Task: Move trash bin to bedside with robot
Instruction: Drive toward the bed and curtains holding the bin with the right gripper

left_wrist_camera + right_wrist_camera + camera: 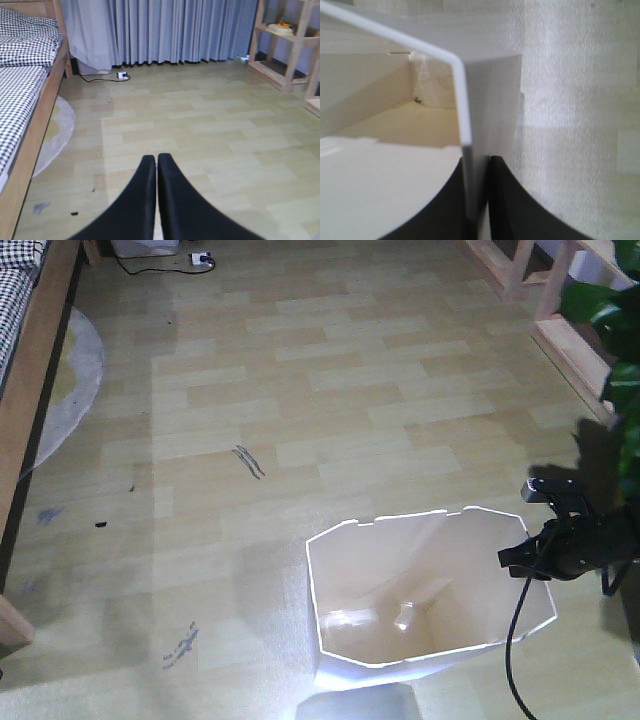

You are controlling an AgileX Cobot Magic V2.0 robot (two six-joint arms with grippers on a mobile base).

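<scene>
1. Closest in, the right gripper (pixel 479 170) is pinched on the bin (pixel 490 85). One finger is inside the wall and one outside, just under the rim beside a corner. The gap between them is no wider than the thin plastic.
2. The bin stands upright on the floor (pixel 350 390), low in the front view. It is well apart from the bed (pixel 25 360) at the far left.
3. It looks light, and I cannot make out any contents. The wall is thin and will likely flex under a hard squeeze.
4. The rim near a corner is probably the best hold, since the facet folds stiffen it there. Mid-wall would buckle more.
5. The smooth base should slide easily on the boards, but pulling from the top edge could tip the bin or let the slick plastic slip out of the pinch. A slow, low drag seems safer.
6. The left gripper (pixel 156 167) has its fingers pressed together with nothing between them. It hangs over bare floor.
</scene>
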